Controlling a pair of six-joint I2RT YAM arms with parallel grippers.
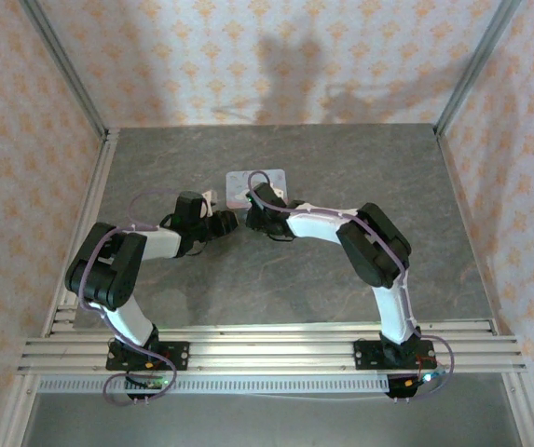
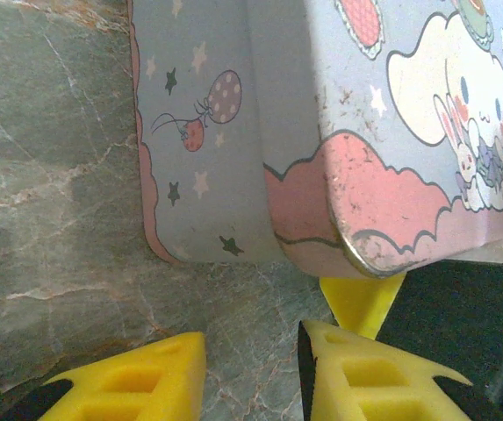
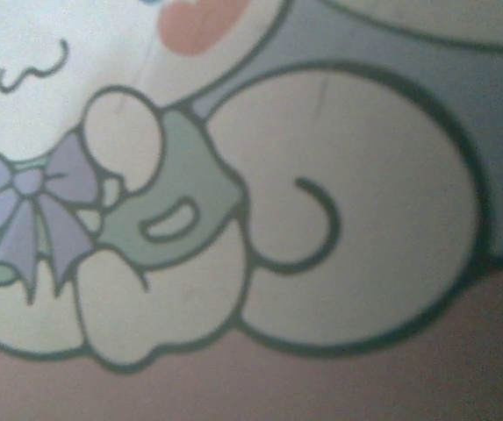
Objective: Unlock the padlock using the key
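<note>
The padlock and the key are hidden from me. A pastel blue-pink cartoon tin [image 1: 255, 184] lies at the table's middle back. In the left wrist view the tin [image 2: 356, 132] fills the top. My left gripper [image 2: 251, 347] sits just short of its near corner, jaws open, with bare table between the yellow fingers [image 2: 146, 381]. From above, my left gripper [image 1: 229, 222] is at the tin's near left and my right gripper [image 1: 252, 201] at its near edge. A yellow fingertip [image 2: 362, 303] of the right gripper pokes out under the tin's corner. The right wrist camera is pressed close to the tin's printed lid [image 3: 233, 175].
The grey marble-pattern tabletop [image 1: 341, 158] stretches around the tin. Patterned walls enclose it on three sides, and an aluminium rail [image 1: 267, 349] runs along the near edge. The two arms bend inward and nearly meet in front of the tin.
</note>
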